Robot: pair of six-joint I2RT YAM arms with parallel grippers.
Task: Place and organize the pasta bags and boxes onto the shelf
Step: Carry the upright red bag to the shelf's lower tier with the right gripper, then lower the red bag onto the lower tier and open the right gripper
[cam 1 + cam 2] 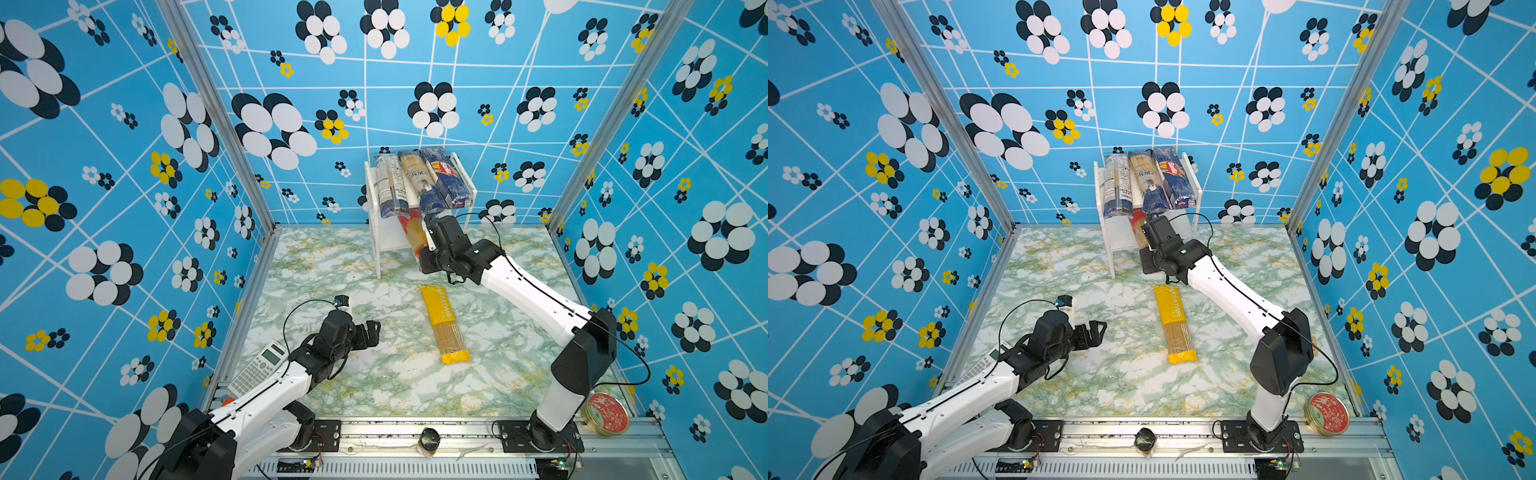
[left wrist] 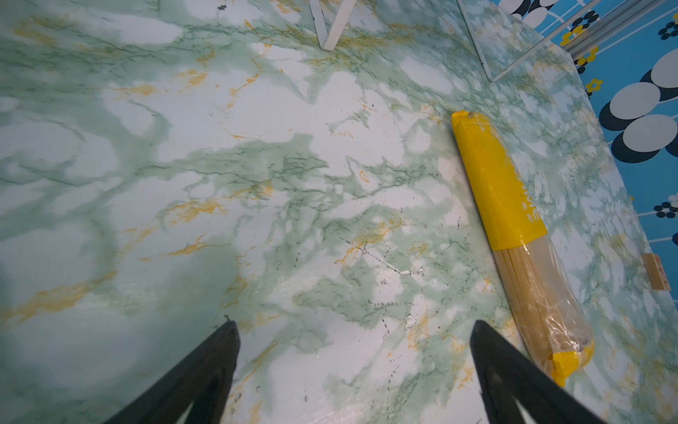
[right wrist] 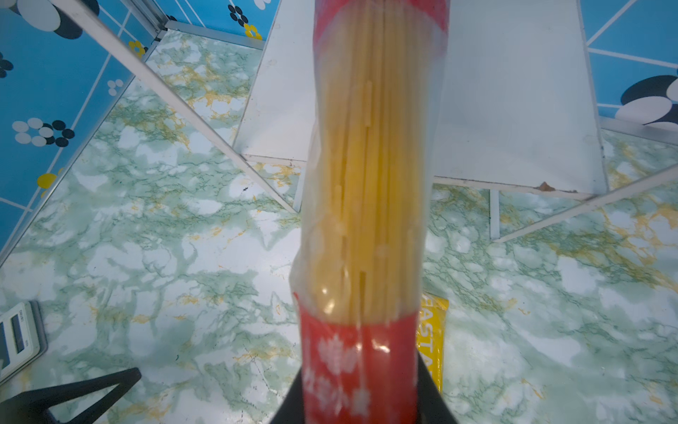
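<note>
Right tool (image 3: 361, 389), clenched on the red-ended bag (image 3: 367, 176), should feed it level onto the lower shelf (image 3: 513, 110); left tool (image 2: 354, 330) hangs released.

Three packs (image 1: 419, 183) atop white shelf (image 1: 377, 249), red-ended bag (image 1: 411, 230) at lower tier, yellow-ended bag (image 1: 444, 324) flat nearby

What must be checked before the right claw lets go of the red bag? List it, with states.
1. Right claw shut on red bag: ok.
2. Bag's far end over the lower board of the shelf: ok.
3. Bare board on either side of the bag: ok.
4. Bag resting on the board: cannot tell.
5. Left claw open, apart from the shelf: ok.
6. All pasta shelved: not ok; yellow bag lies on the table.
</note>
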